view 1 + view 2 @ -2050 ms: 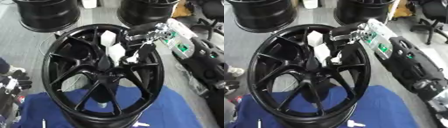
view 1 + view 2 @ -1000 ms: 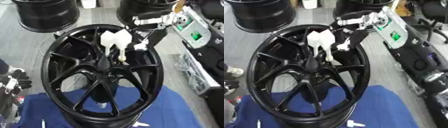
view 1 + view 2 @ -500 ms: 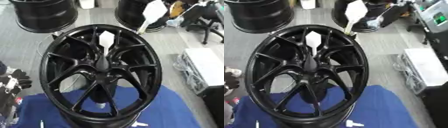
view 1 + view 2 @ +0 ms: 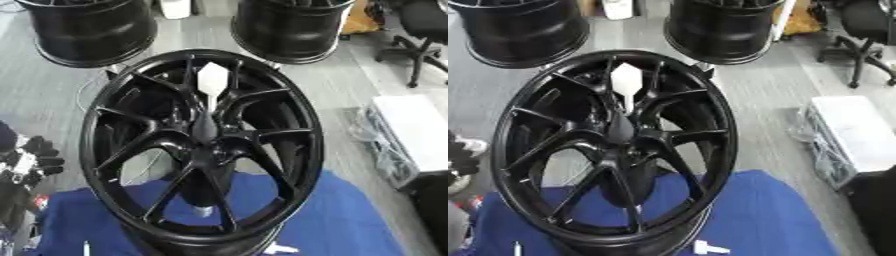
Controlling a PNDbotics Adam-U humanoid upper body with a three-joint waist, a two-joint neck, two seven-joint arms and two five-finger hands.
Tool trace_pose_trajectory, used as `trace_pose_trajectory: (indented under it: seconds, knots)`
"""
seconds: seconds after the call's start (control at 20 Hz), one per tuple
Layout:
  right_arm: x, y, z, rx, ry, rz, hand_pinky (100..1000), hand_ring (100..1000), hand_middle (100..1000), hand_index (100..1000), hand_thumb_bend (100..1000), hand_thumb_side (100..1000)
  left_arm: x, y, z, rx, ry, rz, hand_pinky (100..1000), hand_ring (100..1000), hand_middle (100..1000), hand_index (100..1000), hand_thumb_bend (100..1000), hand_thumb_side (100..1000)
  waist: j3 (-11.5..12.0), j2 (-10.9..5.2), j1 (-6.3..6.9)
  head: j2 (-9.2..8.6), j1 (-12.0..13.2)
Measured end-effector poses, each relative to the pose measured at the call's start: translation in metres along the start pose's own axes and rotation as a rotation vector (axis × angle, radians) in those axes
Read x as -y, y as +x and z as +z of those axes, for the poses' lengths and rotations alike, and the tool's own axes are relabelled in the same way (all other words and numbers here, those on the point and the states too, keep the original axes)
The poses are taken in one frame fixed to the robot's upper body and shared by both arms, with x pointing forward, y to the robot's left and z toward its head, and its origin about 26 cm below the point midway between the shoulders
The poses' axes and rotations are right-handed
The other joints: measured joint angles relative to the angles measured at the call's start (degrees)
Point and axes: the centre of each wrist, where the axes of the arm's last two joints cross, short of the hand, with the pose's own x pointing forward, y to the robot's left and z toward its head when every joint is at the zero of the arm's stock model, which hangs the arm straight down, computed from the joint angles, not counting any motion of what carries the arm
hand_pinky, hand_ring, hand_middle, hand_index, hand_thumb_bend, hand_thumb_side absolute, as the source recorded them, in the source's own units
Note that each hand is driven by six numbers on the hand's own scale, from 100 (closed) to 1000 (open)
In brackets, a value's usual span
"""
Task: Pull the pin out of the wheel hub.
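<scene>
In the left eye view you see one black wheel hub (image 4: 201,150) standing on a blue cloth (image 4: 350,220), with one white pin (image 4: 213,82) still standing in its centre. Two more black wheels (image 4: 87,30) are behind it. Your left hand (image 4: 26,160) shows at the left edge; I cannot tell its fingers. In the right eye view, one small white piece (image 4: 706,248) lies on the cloth; your right hand does not show.

Black wheel hub's (image 4: 201,150) lower rim cut off at bottom edge; small white object (image 4: 707,248) unidentifiable.
</scene>
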Motion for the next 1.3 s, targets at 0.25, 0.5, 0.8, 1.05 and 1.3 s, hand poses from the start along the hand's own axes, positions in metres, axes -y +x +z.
trace_pose_trajectory:
  seconds: [0.25,0.5,0.8,1.05,1.3]
  knots:
    - [-0.039,-0.100,0.044,-0.450,-0.038,0.069,694,609,828,863,100,763,0.000,0.000,0.000,0.000,0.000,0.000,693,624,590,694,487,605,0.40,-0.17,0.34,-0.01,-0.11]
    - [-0.074,-0.139,0.078,-0.597,-0.052,0.038,678,590,821,846,100,801,0.000,0.000,0.000,0.000,-0.001,0.002,693,624,590,694,486,606,0.52,-0.18,0.72,-0.01,-0.16]
    - [-0.094,-0.144,0.089,-0.584,-0.095,-0.019,666,575,794,829,100,815,0.000,0.000,0.000,0.001,-0.001,0.002,693,624,590,694,487,606,0.46,-0.18,0.66,-0.08,-0.15]
    - [-0.103,-0.137,0.087,-0.552,-0.115,-0.051,657,559,773,814,100,804,0.000,0.000,0.000,0.000,0.000,0.002,693,624,590,694,488,605,0.54,-0.18,0.50,-0.21,-0.16]
    - [-0.107,-0.114,0.076,-0.429,-0.169,-0.109,629,505,702,765,100,782,0.000,0.000,0.000,-0.001,0.002,0.003,693,623,590,694,487,605,0.47,-0.18,0.52,-0.46,-0.07]
